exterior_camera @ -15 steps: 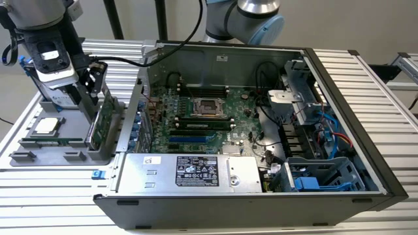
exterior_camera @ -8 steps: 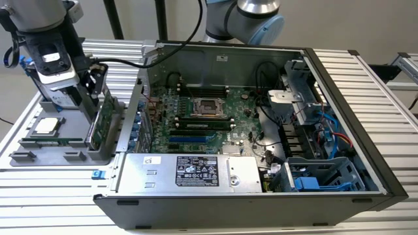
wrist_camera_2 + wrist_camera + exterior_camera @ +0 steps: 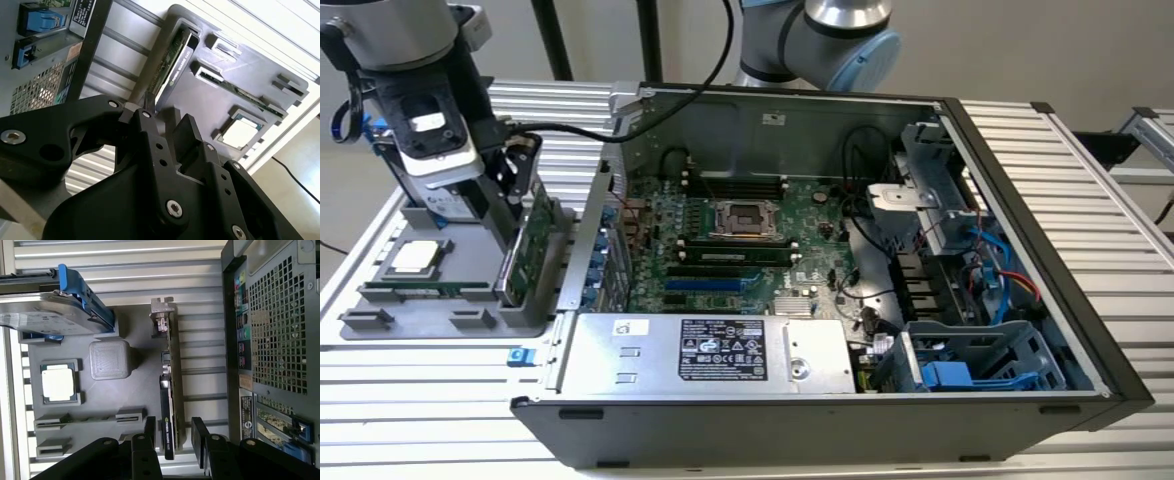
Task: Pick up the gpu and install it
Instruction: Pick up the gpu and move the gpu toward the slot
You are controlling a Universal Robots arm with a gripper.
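Starting at the exterior view's left, you have the grey parts tray (image 3: 374,325) lying on the slatted table (image 3: 427,400). A processor chip (image 3: 416,258) lies flat in its pocket, and a thin green memory stick (image 3: 434,290) sits in a slot just beside it. In the first wrist view, a silver hard drive (image 3: 45,307) with a blue frame stands at one end of the same tray.

Next comes the gpu (image 3: 523,250). It stands upright on its long edge in a slot along the side of the tray nearest the computer case (image 3: 787,430). Its black shroud faces the processor and its green board faces the case.

Your gripper (image 3: 174,420) hangs directly over the card with its fingers (image 3: 200,432) spread, one on each side. There looks to be a sliver of space at each face, though the angle makes it hard to be sure that neither pad touches. The card sits fully in its slot and has not been lifted.

Further right, the case lies open on its side, just beside the tray. You can see the motherboard (image 3: 720,250) inside and the silver power supply (image 3: 707,350) along the near wall. A blue drive cage (image 3: 961,365) sits at the exterior view's right.
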